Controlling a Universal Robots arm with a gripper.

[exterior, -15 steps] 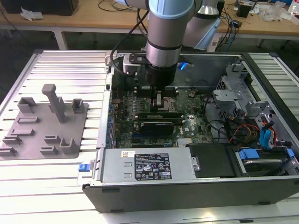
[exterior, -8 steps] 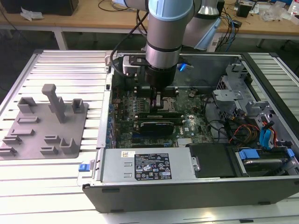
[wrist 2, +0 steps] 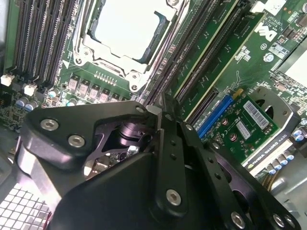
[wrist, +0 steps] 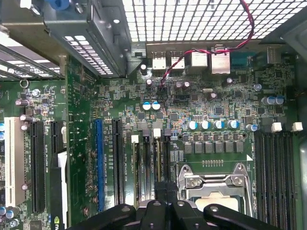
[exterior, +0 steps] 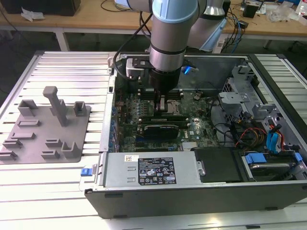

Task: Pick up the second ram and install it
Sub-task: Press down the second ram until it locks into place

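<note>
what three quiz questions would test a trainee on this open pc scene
1. True or false: the gripper hangs over the grey holder tray.
2. In the exterior view, the grey holder tray lies on which side of the computer case? A) left B) right C) inside it
3. In the first wrist view, what colour is the long slot flanked by black slots?
Key: 1 false, it is down inside the computer case, over the motherboard; 2 A; 3 blue.
</note>
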